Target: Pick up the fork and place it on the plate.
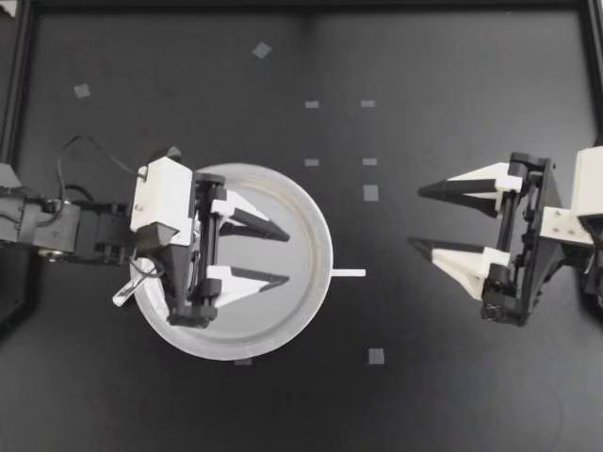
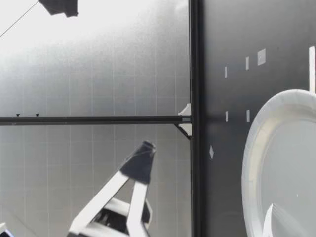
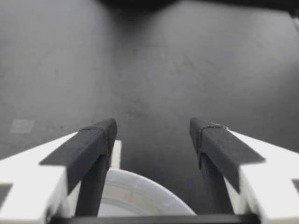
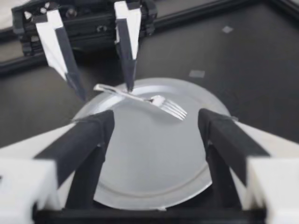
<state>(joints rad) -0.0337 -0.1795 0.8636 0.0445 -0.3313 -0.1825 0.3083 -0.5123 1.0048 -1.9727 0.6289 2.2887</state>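
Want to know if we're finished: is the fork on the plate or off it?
On. The fork lies flat on the plate, tines inside the rim; my left gripper above has open jaws.

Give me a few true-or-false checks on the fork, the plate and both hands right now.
1. The fork lies on the plate. True.
2. The left hand is shut on the fork. False: its fingers stand wide apart over the plate, and the fork lies flat on the plate, not clamped.
3. The right hand hovers over the plate. False: it is off to the side of the plate, over the bare table.
4. The right hand is open and holds nothing. True.
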